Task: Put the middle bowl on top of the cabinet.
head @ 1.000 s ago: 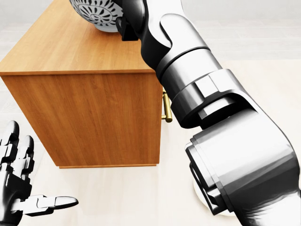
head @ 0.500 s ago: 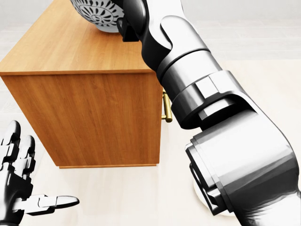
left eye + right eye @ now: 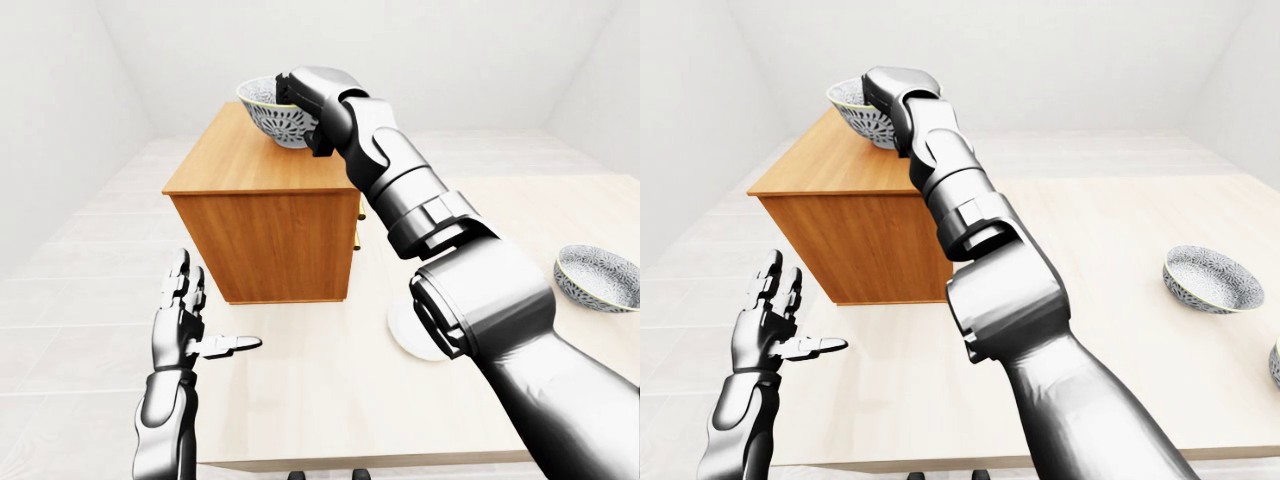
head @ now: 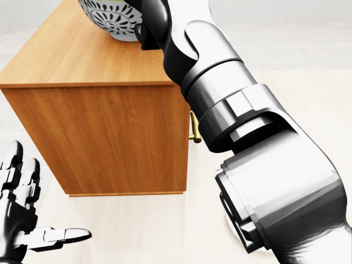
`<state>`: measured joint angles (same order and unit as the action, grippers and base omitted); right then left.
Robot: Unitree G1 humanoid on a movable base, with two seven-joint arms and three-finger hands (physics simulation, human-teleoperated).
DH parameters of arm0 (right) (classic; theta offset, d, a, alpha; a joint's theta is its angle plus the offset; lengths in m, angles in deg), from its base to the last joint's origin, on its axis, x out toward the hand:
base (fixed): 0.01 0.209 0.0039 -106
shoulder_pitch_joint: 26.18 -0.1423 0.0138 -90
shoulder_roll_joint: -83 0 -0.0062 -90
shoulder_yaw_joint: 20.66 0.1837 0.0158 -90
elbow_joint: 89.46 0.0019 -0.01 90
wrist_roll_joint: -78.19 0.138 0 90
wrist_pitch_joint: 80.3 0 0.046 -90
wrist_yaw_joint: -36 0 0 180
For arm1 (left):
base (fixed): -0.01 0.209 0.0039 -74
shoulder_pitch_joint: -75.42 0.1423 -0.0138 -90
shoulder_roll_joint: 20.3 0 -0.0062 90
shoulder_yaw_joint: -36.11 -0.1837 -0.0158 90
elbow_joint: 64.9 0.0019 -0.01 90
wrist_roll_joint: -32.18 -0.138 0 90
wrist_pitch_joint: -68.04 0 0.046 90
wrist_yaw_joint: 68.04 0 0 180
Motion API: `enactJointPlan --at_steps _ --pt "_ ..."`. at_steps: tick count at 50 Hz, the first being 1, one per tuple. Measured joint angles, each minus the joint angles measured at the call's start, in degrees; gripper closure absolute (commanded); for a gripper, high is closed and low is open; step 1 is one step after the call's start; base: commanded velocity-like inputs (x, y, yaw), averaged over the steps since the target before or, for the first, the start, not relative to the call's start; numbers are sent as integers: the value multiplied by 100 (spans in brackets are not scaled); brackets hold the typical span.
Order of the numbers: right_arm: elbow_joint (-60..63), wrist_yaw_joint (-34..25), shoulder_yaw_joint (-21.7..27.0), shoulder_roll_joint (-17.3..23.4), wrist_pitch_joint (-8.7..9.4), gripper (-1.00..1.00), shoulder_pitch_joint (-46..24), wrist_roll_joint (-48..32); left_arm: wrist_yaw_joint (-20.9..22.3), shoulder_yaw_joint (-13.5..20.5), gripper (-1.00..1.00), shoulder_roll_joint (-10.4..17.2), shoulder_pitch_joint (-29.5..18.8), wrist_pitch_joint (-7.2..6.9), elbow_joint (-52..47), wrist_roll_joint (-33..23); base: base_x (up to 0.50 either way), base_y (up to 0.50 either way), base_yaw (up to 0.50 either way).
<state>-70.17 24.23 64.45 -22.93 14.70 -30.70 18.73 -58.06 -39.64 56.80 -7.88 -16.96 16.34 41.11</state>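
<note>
A patterned grey-and-white bowl [image 3: 268, 117] sits tilted on the top of the wooden cabinet [image 3: 262, 235], toward its upper end in the left-eye view. My right hand [image 3: 298, 97] grips the bowl's rim at its right side, with the arm stretched over the cabinet's right edge. The hand hides part of the bowl, and I cannot tell whether its base rests fully on the wood. My left hand [image 3: 196, 322] hovers open, fingers spread, below and left of the cabinet, holding nothing.
A second patterned bowl [image 3: 1212, 278] lies on the light table [image 3: 1120, 230] at the right, and the rim of a third [image 3: 1275, 362] shows at the right edge. A white round thing [image 3: 404, 332] peeks from under my right arm. Brass handles [image 3: 359, 216] stick out of the cabinet's right side.
In the head view the bowl and my right hand have shifted slightly left over the cabinet top. The left hand has hardly moved.
</note>
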Motion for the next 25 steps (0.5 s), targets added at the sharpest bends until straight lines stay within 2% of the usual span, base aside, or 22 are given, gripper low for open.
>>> enactJointPlan --at_steps 6,17,22,25 --pt "4 -10 5 -10 0 91 8 -94 2 8 -100 5 -11 0 27 8 0 0 0" --pt "11 40 28 -32 0 86 23 -205 3 11 -100 14 -33 0 64 20 0 0 0" --pt "22 73 33 -31 0 74 24 -210 3 12 -100 18 -39 0 76 27 0 0 0" --pt "27 94 15 -25 0 74 27 -176 3 16 -100 21 -43 0 78 33 0 0 0"
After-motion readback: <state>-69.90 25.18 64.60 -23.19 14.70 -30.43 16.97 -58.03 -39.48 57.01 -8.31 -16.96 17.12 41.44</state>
